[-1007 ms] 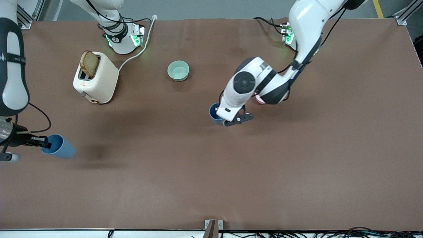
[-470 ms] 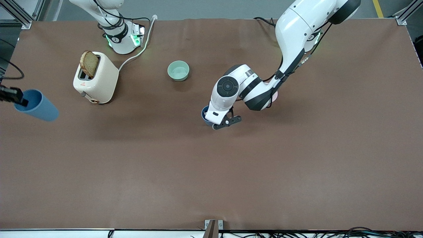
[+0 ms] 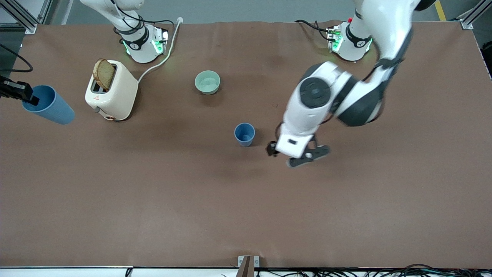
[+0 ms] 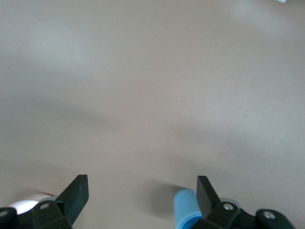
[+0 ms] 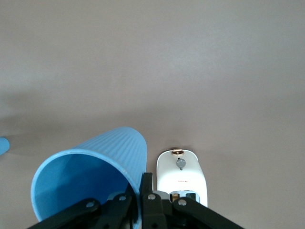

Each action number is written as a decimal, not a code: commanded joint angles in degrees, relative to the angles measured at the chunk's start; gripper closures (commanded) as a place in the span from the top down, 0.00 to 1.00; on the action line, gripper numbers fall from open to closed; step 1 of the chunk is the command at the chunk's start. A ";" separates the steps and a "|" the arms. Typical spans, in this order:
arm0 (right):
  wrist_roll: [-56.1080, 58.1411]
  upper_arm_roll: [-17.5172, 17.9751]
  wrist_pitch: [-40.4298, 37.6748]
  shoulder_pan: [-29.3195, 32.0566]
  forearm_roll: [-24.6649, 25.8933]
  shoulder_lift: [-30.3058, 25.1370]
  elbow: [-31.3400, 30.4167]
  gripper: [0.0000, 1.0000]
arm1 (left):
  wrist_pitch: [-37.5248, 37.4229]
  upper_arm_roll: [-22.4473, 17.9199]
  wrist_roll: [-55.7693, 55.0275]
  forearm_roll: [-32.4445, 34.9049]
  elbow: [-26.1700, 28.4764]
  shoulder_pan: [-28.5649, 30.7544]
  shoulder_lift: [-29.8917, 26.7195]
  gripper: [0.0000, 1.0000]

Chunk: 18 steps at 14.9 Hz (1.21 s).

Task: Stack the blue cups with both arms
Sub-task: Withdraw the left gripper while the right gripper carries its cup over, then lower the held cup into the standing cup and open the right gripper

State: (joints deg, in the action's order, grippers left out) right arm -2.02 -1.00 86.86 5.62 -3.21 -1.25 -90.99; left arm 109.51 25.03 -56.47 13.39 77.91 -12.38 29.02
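One blue cup [image 3: 244, 134] stands upright and alone in the middle of the table; it also shows in the left wrist view [image 4: 185, 210]. My left gripper [image 3: 292, 155] hangs open and empty above the table beside that cup, toward the left arm's end; its fingers [image 4: 76, 193] are wide apart. My right gripper [image 3: 20, 94] is shut on the rim of the second blue cup [image 3: 49, 105] and holds it tilted in the air over the right arm's end of the table, beside the toaster. In the right wrist view the jaws [image 5: 143, 191] pinch the cup's wall [image 5: 95, 167].
A cream toaster [image 3: 112, 90] with a bread slice stands near the right arm's base, its cord running to the base. A mint-green bowl [image 3: 207, 82] sits farther from the front camera than the standing cup. The pink bowl is hidden under the left arm.
The left gripper has let go of the cup, opened, and risen away toward the left arm's end. The right gripper has swung its cup to beside the toaster.
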 commanded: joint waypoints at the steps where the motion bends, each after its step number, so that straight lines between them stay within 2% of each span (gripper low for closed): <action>1: -4.56 0.12 0.94 -4.28 -0.04 -0.95 -1.12 0.03 | -4.64 0.28 9.50 0.15 1.28 4.45 -8.34 1.00; 4: -15.78 0.12 5.23 -12.35 -0.22 0.19 -1.12 0.01 | -12.19 0.46 21.27 -0.12 1.28 9.47 -15.02 1.00; 6: -22.74 0.12 7.79 -17.72 -2.40 2.03 -1.12 0.00 | -17.12 0.46 28.48 -0.64 1.37 12.54 -18.63 1.00; 9: -31.96 0.12 14.37 -25.98 -4.96 6.60 -1.04 0.00 | -22.23 0.02 37.36 -5.72 1.80 19.12 -22.85 1.00; 10: -35.65 0.12 16.83 -28.88 -5.05 8.27 -0.95 0.00 | -22.59 -2.24 41.57 -7.92 2.85 19.41 -24.87 1.00; 11: -38.82 0.12 18.85 -31.34 -4.96 9.67 -0.95 0.00 | -22.50 -6.62 44.40 -9.16 4.78 18.28 -26.71 1.00; 13: -43.58 0.12 22.63 -35.66 -5.05 12.75 -0.86 0.00 | -22.50 -14.18 48.36 -11.88 8.38 13.28 -30.23 1.00; 16: -48.07 0.12 27.56 -40.14 -5.05 16.62 -0.86 0.00 | -22.50 -18.34 48.56 -13.21 13.14 9.93 -34.20 1.00; 18: -50.36 0.12 30.02 -42.34 -4.96 18.56 -0.86 0.00 | -22.77 -18.35 48.73 -13.21 14.02 9.83 -35.08 1.00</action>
State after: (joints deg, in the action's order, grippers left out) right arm -50.27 -0.11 115.19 -34.86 -7.19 15.97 -92.26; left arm 86.47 7.41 -7.98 0.96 88.73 -1.73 -3.25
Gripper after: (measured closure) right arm 0.947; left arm 0.000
